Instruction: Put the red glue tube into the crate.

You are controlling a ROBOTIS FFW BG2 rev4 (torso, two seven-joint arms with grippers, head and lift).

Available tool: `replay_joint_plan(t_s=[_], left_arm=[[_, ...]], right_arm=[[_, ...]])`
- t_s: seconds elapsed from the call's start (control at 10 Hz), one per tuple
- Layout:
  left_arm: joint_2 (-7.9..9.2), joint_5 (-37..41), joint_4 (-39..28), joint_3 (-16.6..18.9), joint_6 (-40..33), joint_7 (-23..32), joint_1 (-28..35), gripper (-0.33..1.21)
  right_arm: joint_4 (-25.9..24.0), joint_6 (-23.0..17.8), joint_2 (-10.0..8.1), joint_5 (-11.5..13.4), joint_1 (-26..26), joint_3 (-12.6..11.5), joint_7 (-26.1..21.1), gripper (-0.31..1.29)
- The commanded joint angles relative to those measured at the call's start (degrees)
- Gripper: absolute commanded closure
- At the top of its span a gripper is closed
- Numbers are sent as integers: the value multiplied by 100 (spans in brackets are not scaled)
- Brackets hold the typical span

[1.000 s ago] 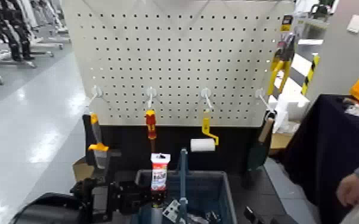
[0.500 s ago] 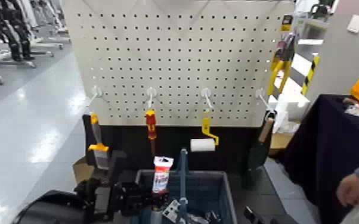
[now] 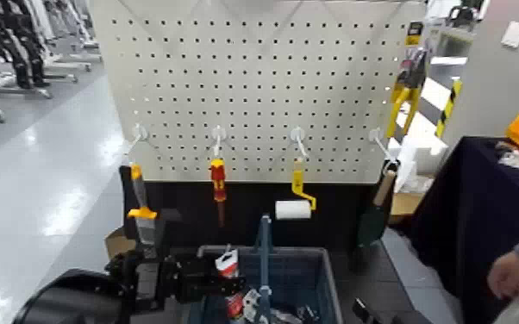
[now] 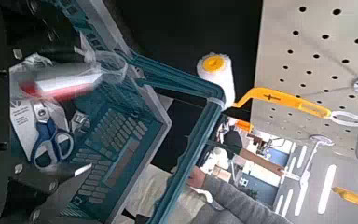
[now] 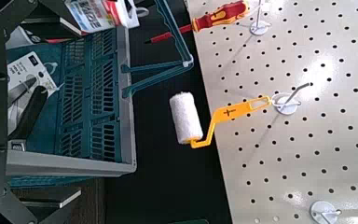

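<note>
We see the pegboard (image 3: 254, 86) up top, the crate (image 3: 302, 267) below it. Our left gripper (image 3: 215, 280) reaches over the crate's left half, open, having let go of the red glue tube (image 3: 227, 267), tilted, its lower end inside the crate. Our right gripper: we can't tell its state.

The red glue tube (image 3: 228, 265) sits inside the crate (image 3: 302, 258), left of its handle (image 3: 264, 250).
</note>
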Motion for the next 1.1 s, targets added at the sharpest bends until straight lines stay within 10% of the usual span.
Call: replay_joint_plan(t_s=[0.1,0.5,1.1], left_arm=[[0,76,-107,13,-39,16,15,-27],[-44,111,-1312,180,58,455,472,-27],[-510,-311,-3228,936,-944,2776,2607,-24]], right_arm=[[0,0,-1,-2,0,0,0,12],[-18,-35,-19,16,9,0,-9,12],[-211,-308,-45,297,229,-26,-352,12]])
